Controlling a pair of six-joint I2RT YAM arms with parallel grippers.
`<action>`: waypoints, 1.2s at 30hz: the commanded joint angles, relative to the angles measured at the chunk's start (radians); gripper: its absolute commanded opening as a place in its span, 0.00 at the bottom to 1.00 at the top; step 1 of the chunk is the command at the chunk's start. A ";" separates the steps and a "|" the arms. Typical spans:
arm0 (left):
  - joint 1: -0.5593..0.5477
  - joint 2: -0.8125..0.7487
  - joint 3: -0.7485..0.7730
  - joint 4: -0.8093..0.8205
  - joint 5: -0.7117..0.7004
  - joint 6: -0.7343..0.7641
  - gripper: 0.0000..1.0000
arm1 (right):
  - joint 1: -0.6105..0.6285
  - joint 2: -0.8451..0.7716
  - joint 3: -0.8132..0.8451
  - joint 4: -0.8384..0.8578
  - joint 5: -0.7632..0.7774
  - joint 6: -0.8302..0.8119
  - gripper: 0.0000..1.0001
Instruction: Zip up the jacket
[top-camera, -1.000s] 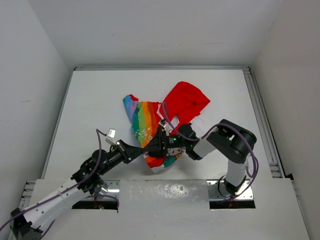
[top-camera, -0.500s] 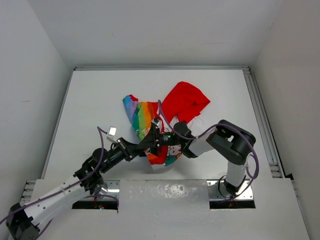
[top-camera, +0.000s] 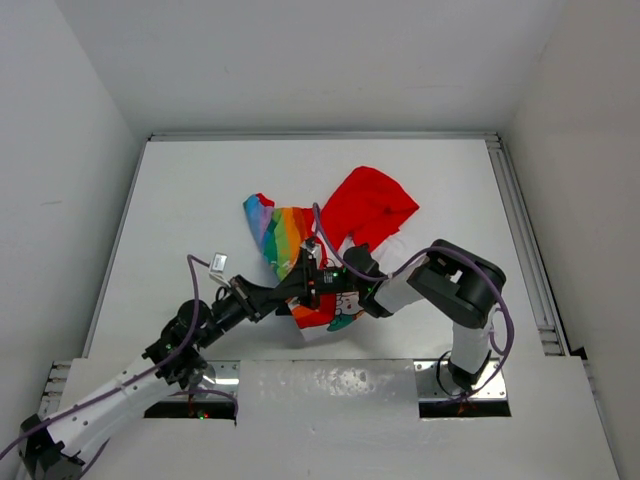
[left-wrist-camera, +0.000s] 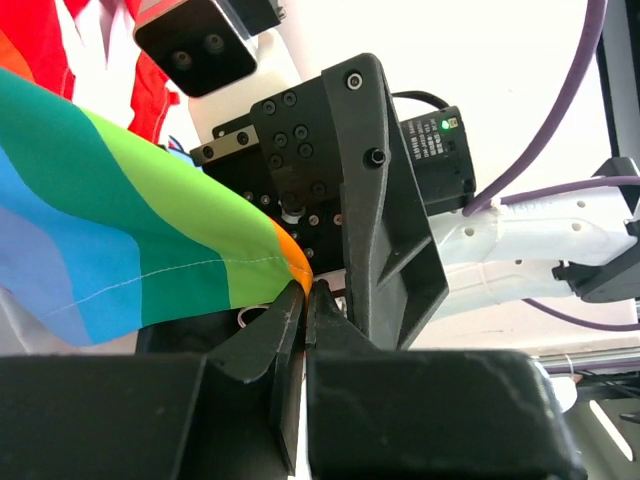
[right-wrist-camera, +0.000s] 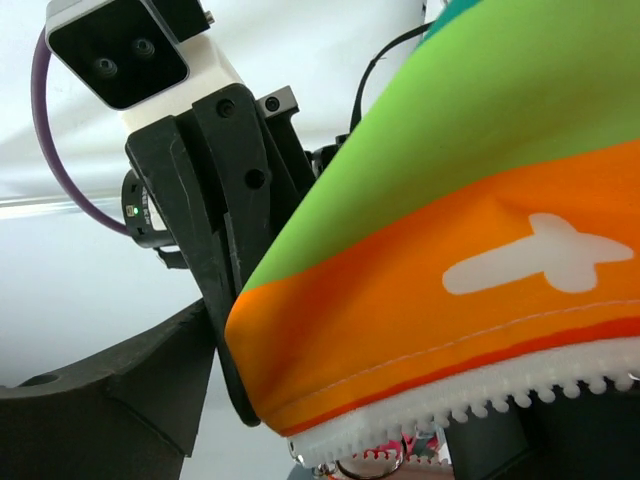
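One jacket (top-camera: 370, 205) lies on one white table (top-camera: 200, 190). There are two robot arms, the left arm (top-camera: 150, 370) and the right arm (top-camera: 462, 285). They carry two grippers, the left gripper (left-wrist-camera: 305, 292) and the right gripper (top-camera: 322, 283), and two cameras, the left wrist camera (right-wrist-camera: 120, 50) and the right wrist camera (left-wrist-camera: 195, 40).

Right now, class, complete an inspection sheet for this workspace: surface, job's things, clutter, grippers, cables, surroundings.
Surface: white table, no stains seen.
Job's things: jacket crumpled mid-table, red hood on the far side; zipper teeth exposed along its orange edge.
Clutter: nothing seen.
Grippers: left gripper shut on the jacket's rainbow corner; right gripper open beside it.
Cables: purple cables run along both arms.
Surroundings: white walls on three sides.
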 joint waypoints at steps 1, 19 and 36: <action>-0.002 -0.038 -0.213 -0.043 -0.002 0.009 0.00 | 0.008 -0.016 -0.002 0.394 0.022 -0.014 0.79; -0.002 -0.043 -0.199 -0.113 -0.021 0.034 0.00 | -0.010 -0.087 -0.059 0.394 0.025 -0.061 0.74; -0.002 -0.071 -0.193 -0.144 -0.019 0.046 0.00 | -0.033 -0.101 -0.090 0.391 0.022 -0.111 0.74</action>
